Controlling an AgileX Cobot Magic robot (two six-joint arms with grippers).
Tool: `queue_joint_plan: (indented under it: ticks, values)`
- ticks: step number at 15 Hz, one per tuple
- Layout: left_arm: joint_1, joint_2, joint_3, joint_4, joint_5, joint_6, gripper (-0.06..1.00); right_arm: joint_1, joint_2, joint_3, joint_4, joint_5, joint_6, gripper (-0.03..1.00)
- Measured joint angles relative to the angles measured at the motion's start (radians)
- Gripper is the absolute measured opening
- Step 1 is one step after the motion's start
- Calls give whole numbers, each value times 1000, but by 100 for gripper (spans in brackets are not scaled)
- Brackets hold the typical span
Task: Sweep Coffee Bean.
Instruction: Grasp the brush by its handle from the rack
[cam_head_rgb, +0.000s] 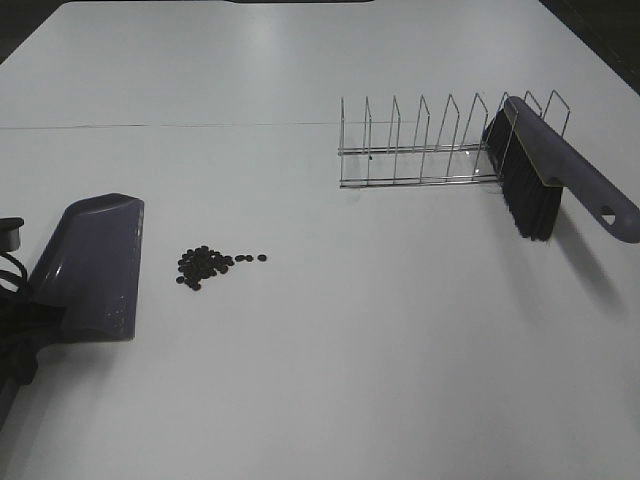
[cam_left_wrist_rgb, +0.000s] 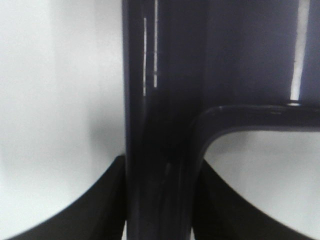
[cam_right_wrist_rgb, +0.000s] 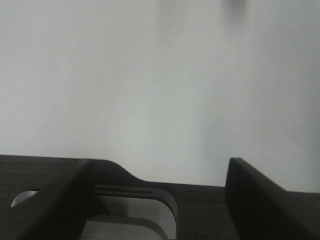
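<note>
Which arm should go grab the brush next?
The right, probably. The brush leans on the wire rack on that side, and the right jaws are open and empty. The left jaws are clamped on the dustpan.

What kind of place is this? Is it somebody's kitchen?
Probably not a kitchen, more like a robot practice spot: a bare white table holds a wire rack, a brush resting against it, a dustpan and a little pile of coffee beans.

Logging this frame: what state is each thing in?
dustpan: on the table, handle held by left gripper.
coffee beans: loose pile beside the dustpan, unswept.
brush: leaning in the wire rack, not held.
left gripper: shut on the dustpan.
right gripper: open, empty.
</note>
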Motion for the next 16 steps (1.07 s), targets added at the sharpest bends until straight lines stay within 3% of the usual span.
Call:
queue_joint_plan:
  ticks: [7, 8, 16]
  values:
    - [0, 2, -1, 11, 11, -4, 33, 0, 160, -278, -60, 9, 14, 63]
    - [0, 2, -1, 13, 14, -4, 33, 0, 277, -391, -79, 13, 14, 63]
    - [0, 2, -1, 14, 15, -4, 33, 0, 822, -818, -86, 57, 6, 63]
